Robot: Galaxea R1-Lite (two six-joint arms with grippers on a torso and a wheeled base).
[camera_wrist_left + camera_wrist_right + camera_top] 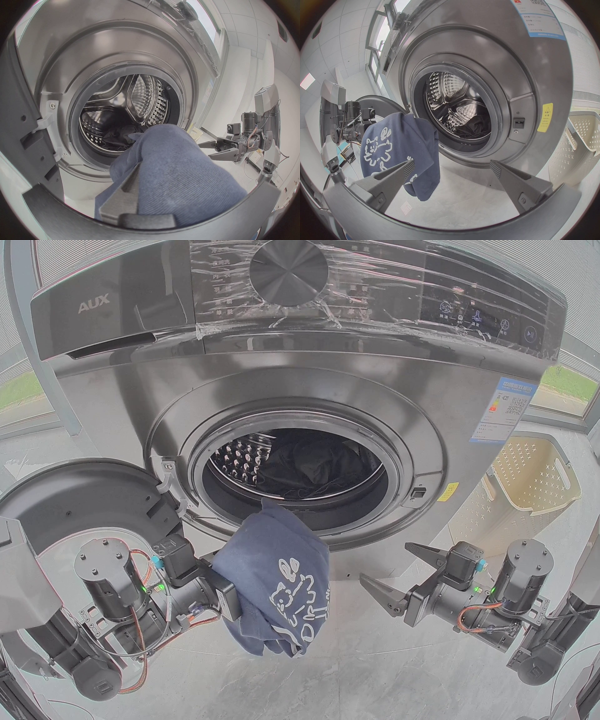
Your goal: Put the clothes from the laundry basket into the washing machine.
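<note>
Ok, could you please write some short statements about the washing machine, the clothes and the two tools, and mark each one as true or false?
1. The left tool holds the blue garment in front of the machine's opening. True.
2. The right tool is shut on a dark garment. False: it is open and holds nothing.
3. The door is closed. False: it is swung open, on the robot's left.
4. Dark clothes lie inside the drum. True.
5. The laundry basket stands beside the washing machine, on the robot's right. True.
</note>
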